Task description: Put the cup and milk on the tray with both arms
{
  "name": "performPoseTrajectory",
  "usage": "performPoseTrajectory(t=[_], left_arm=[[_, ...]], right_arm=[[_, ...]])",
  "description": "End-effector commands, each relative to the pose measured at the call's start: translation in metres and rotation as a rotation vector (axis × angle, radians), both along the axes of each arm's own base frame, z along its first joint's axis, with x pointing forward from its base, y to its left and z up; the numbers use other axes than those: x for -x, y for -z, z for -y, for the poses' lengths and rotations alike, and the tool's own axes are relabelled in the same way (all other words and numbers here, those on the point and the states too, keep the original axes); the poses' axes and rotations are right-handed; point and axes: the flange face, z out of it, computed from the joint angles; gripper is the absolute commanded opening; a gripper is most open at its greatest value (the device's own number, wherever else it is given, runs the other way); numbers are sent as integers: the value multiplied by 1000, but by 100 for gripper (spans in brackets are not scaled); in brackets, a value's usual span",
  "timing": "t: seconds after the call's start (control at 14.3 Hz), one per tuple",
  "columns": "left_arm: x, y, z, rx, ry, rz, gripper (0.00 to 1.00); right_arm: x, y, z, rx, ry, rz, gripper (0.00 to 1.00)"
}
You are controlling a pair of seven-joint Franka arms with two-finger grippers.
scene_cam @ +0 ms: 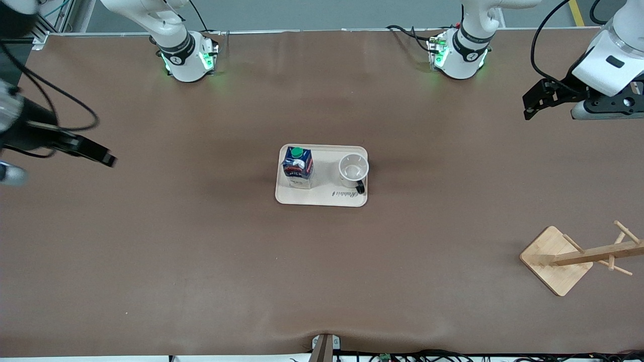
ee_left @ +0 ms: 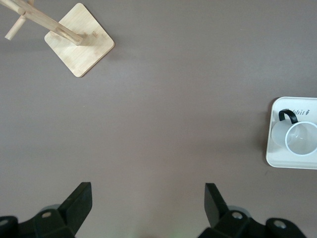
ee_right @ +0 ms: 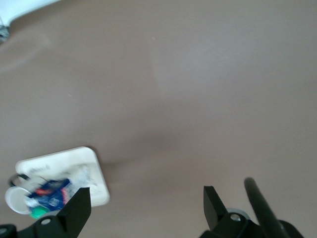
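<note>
A brown table carries the cream tray at its middle. On the tray the milk stands upright toward the right arm's end, the cup just beside it, apart. The left gripper hangs over bare table with jaws spread wide, empty; the right gripper likewise. A wooden stand sits near the left arm's end.

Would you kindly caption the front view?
Milk and cup upright on tray; left tool and right tool open, apart.
</note>
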Motion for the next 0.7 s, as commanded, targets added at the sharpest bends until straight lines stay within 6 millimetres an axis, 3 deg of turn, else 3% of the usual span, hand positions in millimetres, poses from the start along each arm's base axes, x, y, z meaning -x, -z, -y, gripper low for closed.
performPoseTrajectory(t=[0.0, 0.14, 0.63], left_arm=[[8, -8, 3, 15, 27, -14, 100], [9, -10, 3, 15, 27, -12, 100], [8, -10, -4, 6, 16, -14, 100]], right_arm=[[56, 11, 6, 49, -39, 37, 100], [67, 17, 11, 83, -100, 51, 100], [52, -6, 36, 91, -126, 106, 100]])
